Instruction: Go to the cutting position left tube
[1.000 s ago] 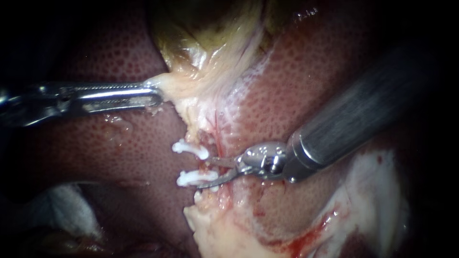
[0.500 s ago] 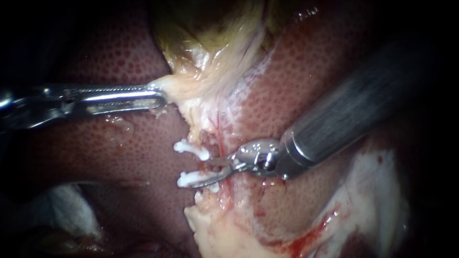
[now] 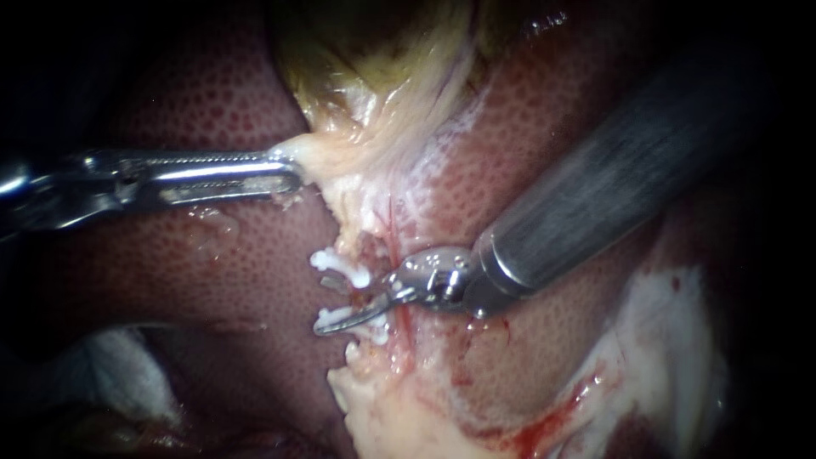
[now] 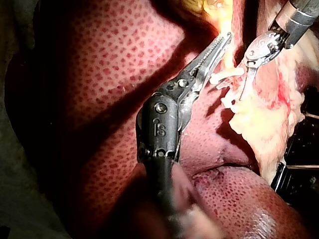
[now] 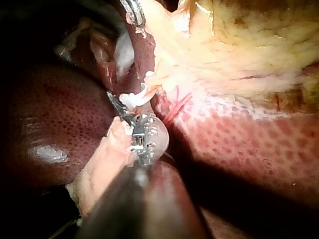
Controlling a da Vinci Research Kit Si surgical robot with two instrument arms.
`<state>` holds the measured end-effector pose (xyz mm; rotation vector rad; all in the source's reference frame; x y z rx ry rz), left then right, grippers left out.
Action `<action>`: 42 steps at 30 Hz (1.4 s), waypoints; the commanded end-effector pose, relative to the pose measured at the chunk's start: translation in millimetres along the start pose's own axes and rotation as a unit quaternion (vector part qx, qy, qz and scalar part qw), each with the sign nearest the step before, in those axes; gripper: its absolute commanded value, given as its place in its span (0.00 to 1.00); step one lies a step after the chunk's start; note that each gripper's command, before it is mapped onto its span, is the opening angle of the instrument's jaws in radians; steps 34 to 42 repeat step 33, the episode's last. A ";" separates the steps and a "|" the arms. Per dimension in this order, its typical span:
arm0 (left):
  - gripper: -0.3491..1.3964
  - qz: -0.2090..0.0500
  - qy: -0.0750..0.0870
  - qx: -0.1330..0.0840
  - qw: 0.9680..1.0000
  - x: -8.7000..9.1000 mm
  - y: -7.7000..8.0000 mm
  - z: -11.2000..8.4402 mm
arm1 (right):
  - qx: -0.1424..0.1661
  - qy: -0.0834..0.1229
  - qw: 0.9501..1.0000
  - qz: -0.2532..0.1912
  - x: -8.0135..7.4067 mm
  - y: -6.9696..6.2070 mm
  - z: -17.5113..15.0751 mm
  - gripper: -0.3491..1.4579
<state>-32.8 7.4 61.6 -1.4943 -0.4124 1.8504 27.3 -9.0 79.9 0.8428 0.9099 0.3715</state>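
Pale gallbladder tissue (image 3: pixel 340 157) is clamped in the closed jaws of the left instrument (image 3: pixel 287 170), above the liver (image 3: pixel 212 263). The right instrument (image 3: pixel 348 304), blades slightly parted, straddles the tube (image 3: pixel 364 289) between two white clips (image 3: pixel 340 265) at the liver's middle, beside the fatty edge.

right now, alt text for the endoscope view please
The right instrument, entering from upper right, has its jaws open at two white clips. The left instrument has its jaws shut on pale tissue below the gallbladder, over mottled red liver.
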 end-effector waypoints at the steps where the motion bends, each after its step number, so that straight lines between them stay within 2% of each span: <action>1: 0.00 -0.003 0.000 0.001 1.000 0.0 0.0 0.1 | 0.001 0.001 1.000 0.002 0.0 0.1 0.1 0.79; 13: 0.00 -0.003 0.000 -0.001 1.000 -0.1 -0.1 0.3 | 0.018 0.014 1.000 0.010 0.4 0.6 1.3 0.78; 23: 0.00 -0.002 0.000 -0.001 1.000 -0.2 -0.2 0.3 | 0.018 0.016 1.000 0.013 0.3 0.9 1.3 0.78; 24: 0.00 -0.002 0.000 -0.001 1.000 -0.2 -0.2 0.3 | 0.018 0.016 1.000 0.013 0.3 0.9 1.3 0.73; 42: 0.00 -0.005 0.000 -0.001 1.000 -0.3 -0.2 0.4 | 0.018 0.016 1.000 0.013 0.3 0.8 1.2 0.73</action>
